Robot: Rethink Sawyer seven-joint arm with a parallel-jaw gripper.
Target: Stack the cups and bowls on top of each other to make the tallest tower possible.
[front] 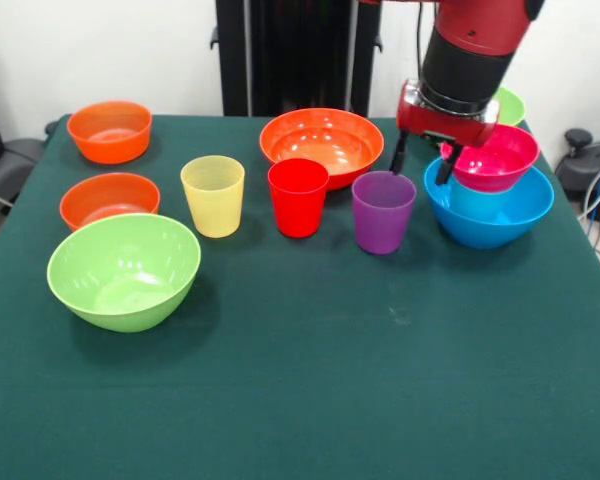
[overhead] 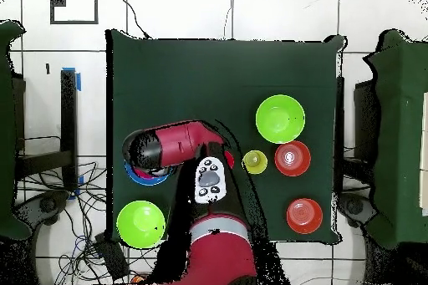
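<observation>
Front view: the gripper (front: 423,161) hangs with its two dark fingers spread apart, one by the rim of the small glossy magenta plastic bowl (front: 500,158), which sits nested in the large blue plastic bowl (front: 490,213) near the tabletop's (front: 300,380) right edge. Just beside it stand the purple plastic tumbler (front: 383,211), red tumbler (front: 298,197) and yellow tumbler (front: 213,195) in a row mid-tabletop.

Overhead view: the red arm (overhead: 180,144) covers the blue bowl (overhead: 140,178); a large lime green bowl (overhead: 140,222) sits at the corner nearest the robot's base.

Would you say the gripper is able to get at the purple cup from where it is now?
Probably yes. The gripper hangs open just above and behind the purple cup, whose open top is uncovered. The magenta bowl sits close beside it, so clearance looks tight.
</observation>
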